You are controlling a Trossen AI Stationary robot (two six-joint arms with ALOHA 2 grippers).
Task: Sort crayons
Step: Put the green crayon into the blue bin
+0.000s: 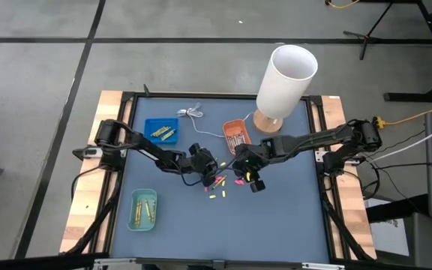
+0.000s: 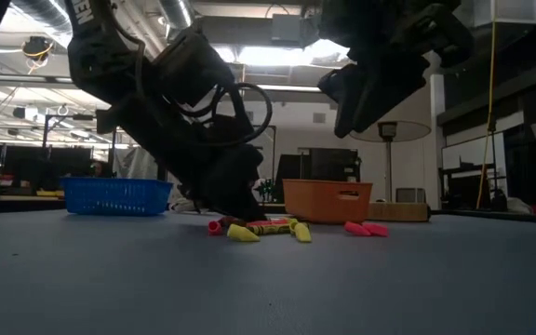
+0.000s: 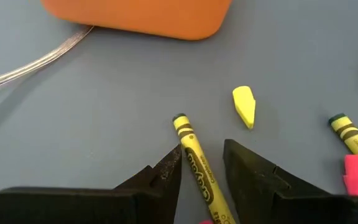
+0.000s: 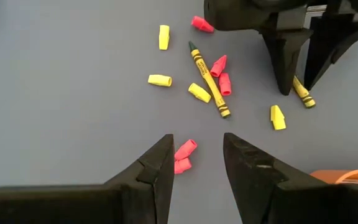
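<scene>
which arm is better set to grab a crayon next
Left, probably. The left gripper is down at the table with its open fingers either side of a yellow crayon. The right gripper is open too, but hovers above two pink pieces.

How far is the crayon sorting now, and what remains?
Done: yellow sticks lie in the blue tray and the green tray, and whitish-grey ones in the orange tray. In hand: the left gripper, open, straddles a yellow crayon on the table; the right gripper hangs open above two pink pieces. Left: the loose yellow and pink pile mid-table.
</scene>
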